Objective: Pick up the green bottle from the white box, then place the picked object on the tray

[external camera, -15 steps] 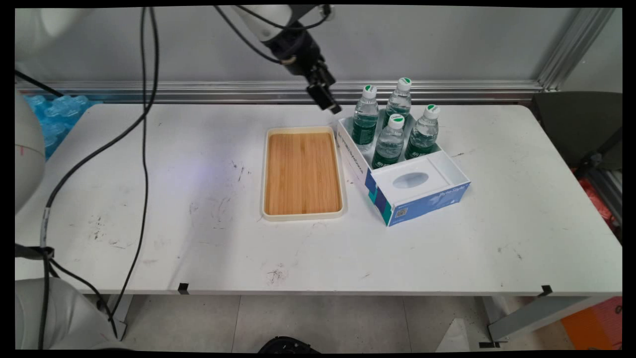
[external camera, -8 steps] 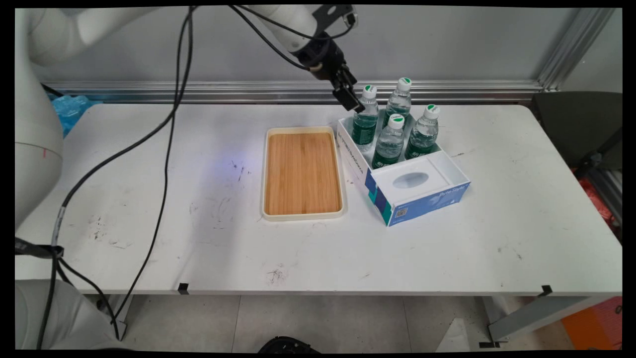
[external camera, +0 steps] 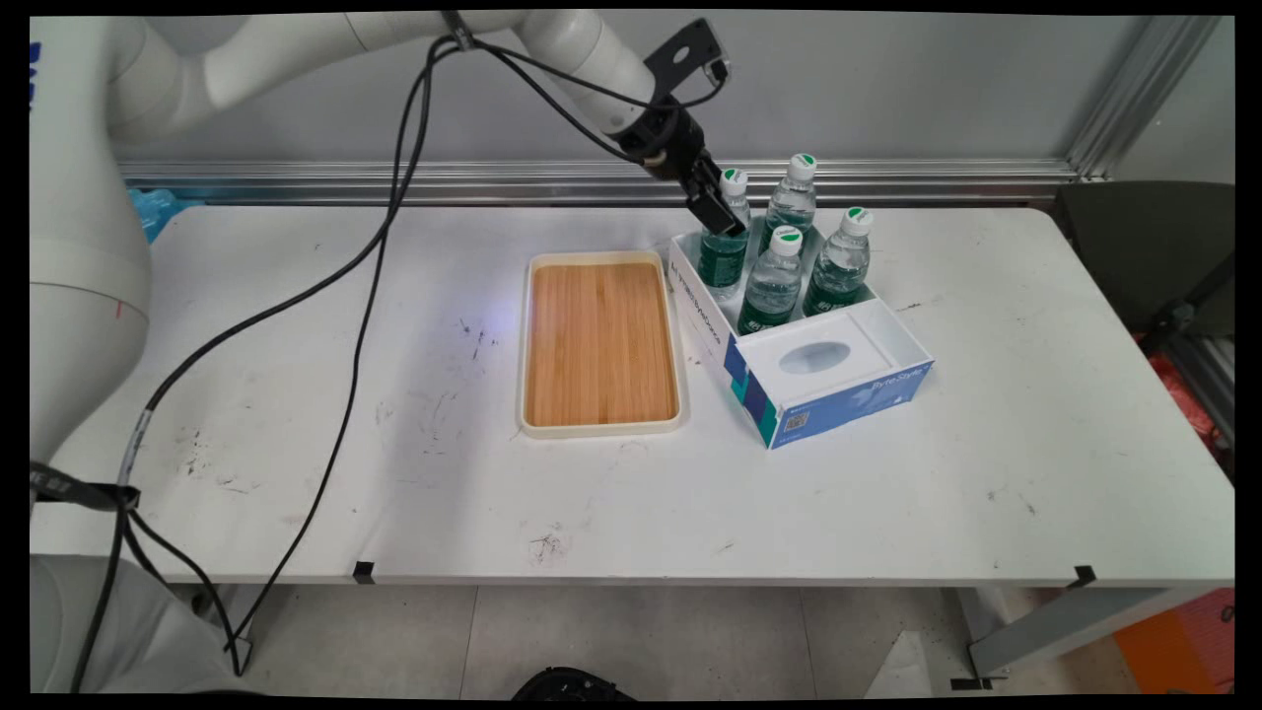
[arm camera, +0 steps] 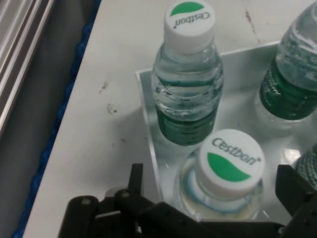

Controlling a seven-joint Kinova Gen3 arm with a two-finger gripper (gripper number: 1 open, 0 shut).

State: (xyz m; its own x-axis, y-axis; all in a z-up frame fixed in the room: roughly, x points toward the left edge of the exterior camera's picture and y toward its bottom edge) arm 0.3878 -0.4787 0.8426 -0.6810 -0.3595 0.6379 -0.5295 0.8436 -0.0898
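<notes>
1. Nearest bottle (external camera: 725, 258) stands upright in the left corner of the white-and-blue box (external camera: 706, 318), at the far side of the table (external camera: 394, 463). White cap with a green mark.
2. Gripper (external camera: 727, 223) sits at this bottle's neck, just under the cap. The hand view shows the cap (arm camera: 229, 161) between the two fingers (arm camera: 135, 179), which stand apart on either side. Jaws open, nothing gripped.
3. Change: a second ago the gripper hung left of the box, over the gap by the tray. It has since swung right and down onto the bottle.
4. Three more bottles share the box: back corner (external camera: 792, 202), front (external camera: 772, 286), right (external camera: 840, 264). All are upright and untouched.
5. A white oval-windowed insert (external camera: 814, 357) fills the box's near half.
6. A wood-floored tray (external camera: 601, 427) lies just left of the box.
</notes>
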